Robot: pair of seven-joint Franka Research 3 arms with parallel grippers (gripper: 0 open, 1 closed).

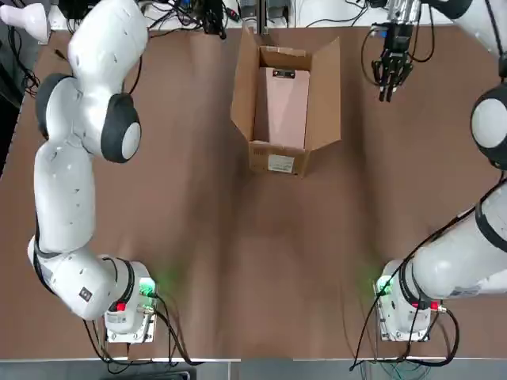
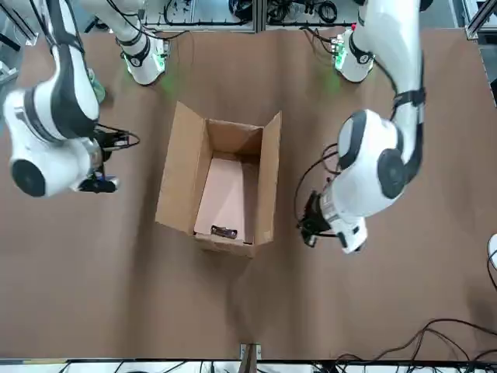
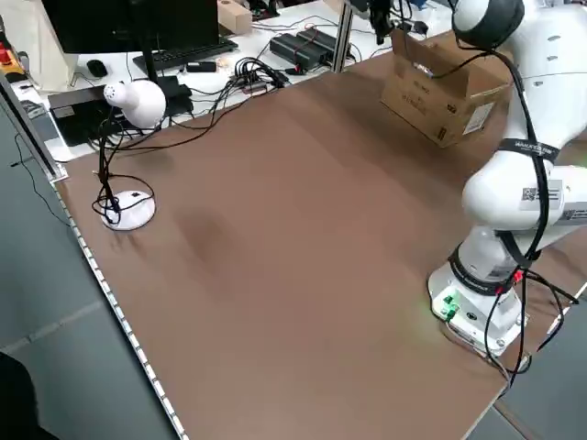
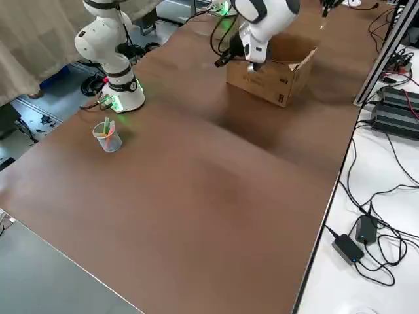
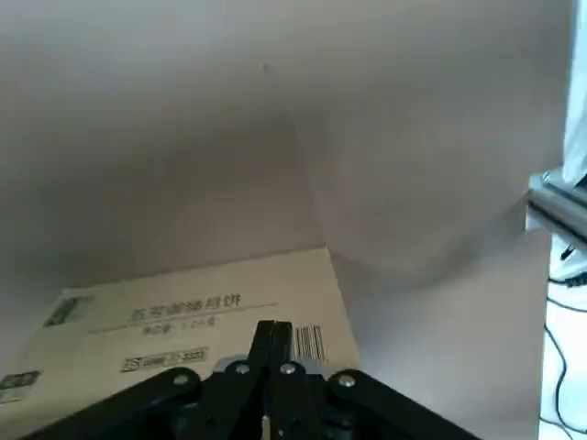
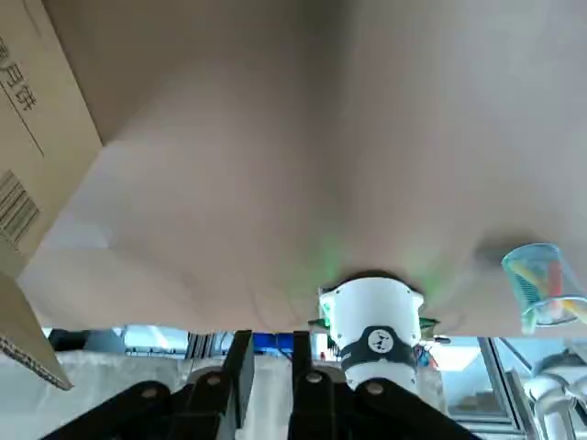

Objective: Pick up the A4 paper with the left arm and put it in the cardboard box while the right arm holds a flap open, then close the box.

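The cardboard box (image 1: 277,158) stands open at the far middle of the table, its long flaps (image 2: 177,163) splayed upward. The A4 paper (image 1: 281,111) lies flat on its floor, with the dark clip (image 2: 224,231) at the far end. My left gripper (image 2: 309,225) hangs just off the box's left side near the far end, shut and empty; its wrist view shows the shut fingertips (image 5: 272,335) over a printed box wall (image 5: 183,312). My right gripper (image 1: 388,89) hovers right of the box, clear of the flap, with a narrow gap between its fingers (image 6: 240,362) and nothing held.
A clear cup (image 4: 108,137) with coloured sticks stands beside the right arm's base (image 6: 371,330). A white round lamp-like object (image 3: 133,101) on a stand sits at the table's far left corner. Cables and equipment (image 3: 303,41) lie beyond the far edge.
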